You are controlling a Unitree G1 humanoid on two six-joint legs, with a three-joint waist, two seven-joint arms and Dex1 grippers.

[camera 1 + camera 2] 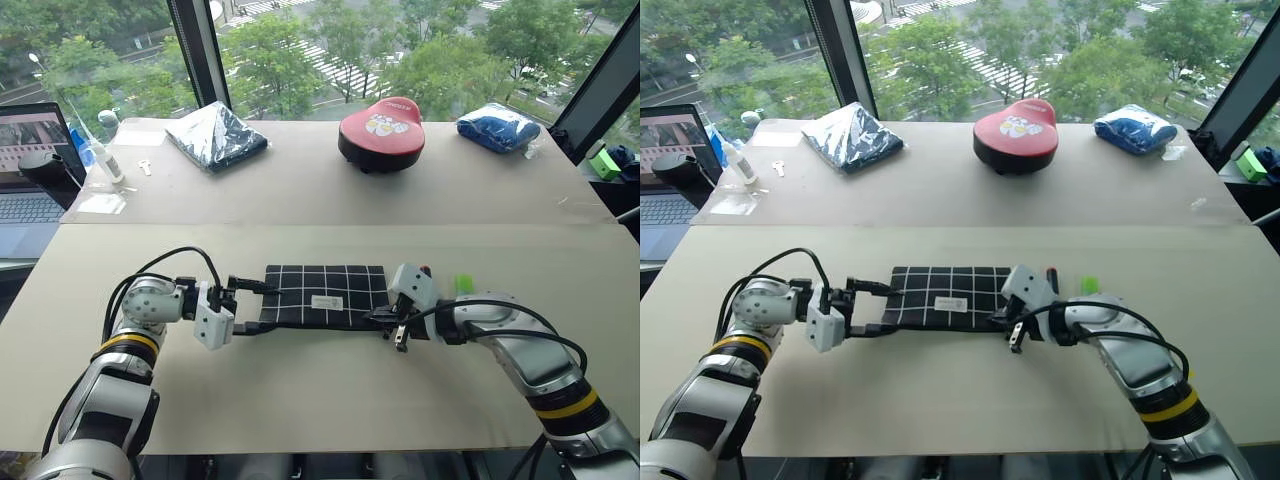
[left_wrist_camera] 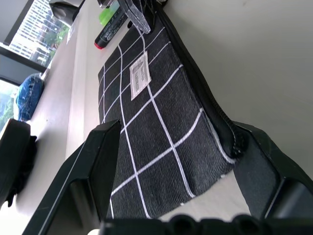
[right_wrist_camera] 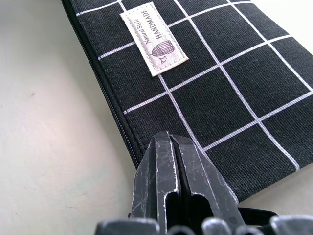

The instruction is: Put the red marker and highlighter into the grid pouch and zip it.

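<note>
two grippers work opposite ends of the grid pouch [image 1: 325, 295], which lies flat mid-desk [image 1: 300, 400]. going l to r: left gripper [image 1: 243, 304] stands part open, its fingers [image 2: 93, 161] straddling the pouch's left end w/ nothing clamped. pouch zip runs along the near edge; looks closed along the stretch on view, tho i can't tell for the whole length. right gripper [image 1: 385, 318] is fully shut at the pouch's right near corner, by the zip end; whether it pinches the pull cord i can't tell. just right of the pouch, red marker [image 1: 426, 271] and highlighter [image 1: 463, 284] lie on the desk, outside it. so neither item is in yet: opening, loading both and zipping all remain, as i judge it.
</note>
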